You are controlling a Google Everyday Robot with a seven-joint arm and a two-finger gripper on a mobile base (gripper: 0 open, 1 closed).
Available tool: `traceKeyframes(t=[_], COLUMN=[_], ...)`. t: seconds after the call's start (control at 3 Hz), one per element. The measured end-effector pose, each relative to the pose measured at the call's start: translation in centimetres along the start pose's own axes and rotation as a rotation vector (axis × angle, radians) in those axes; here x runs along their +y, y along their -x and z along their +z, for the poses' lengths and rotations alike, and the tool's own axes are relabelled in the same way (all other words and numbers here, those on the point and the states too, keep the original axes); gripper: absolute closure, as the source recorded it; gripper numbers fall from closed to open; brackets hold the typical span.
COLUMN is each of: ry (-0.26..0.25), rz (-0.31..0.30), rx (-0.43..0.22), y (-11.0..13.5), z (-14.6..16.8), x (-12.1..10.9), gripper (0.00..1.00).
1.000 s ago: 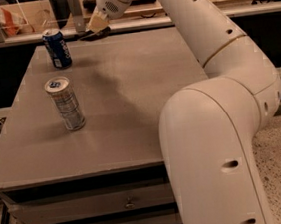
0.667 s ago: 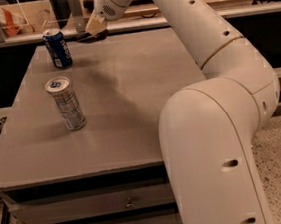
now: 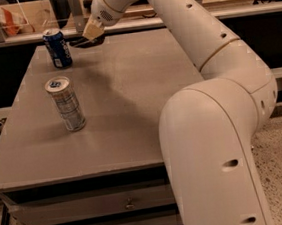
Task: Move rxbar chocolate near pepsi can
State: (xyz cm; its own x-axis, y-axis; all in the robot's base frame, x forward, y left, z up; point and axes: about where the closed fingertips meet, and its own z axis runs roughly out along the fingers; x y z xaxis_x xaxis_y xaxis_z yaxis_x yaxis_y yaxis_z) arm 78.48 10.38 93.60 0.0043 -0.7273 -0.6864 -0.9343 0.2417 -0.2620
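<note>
Rxbar chocolate (image 3: 84,41) shows as a dark flat shape held above the desk (image 3: 129,95) at about 12 o'clock from the desk's middle, close to the far edge. It sits at 3 o'clock of the pepsi can (image 3: 57,48), near it but not touching. The pincer (image 3: 91,35) holds the bar up off the desk, its tan tip angled down. The pincer is pinching the bar. The pepsi can stands upright at about 11 o'clock on the desk. A taller silver can (image 3: 66,103) stands upright at about 9 o'clock, well apart from both. The white arm (image 3: 223,126) rises from 5 o'clock and reaches across the desk toward 12 o'clock.
</note>
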Motion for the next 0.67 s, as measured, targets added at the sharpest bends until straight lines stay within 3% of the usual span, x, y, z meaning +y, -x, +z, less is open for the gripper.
traceKeyframes(t=[0.33, 0.67], ry=[0.019, 0.038], rz=[0.001, 0.001], rx=[0.000, -0.001], y=[-0.06, -0.03], z=[0.59, 1.18], x=[0.58, 1.13], gripper=[1.00, 0.82])
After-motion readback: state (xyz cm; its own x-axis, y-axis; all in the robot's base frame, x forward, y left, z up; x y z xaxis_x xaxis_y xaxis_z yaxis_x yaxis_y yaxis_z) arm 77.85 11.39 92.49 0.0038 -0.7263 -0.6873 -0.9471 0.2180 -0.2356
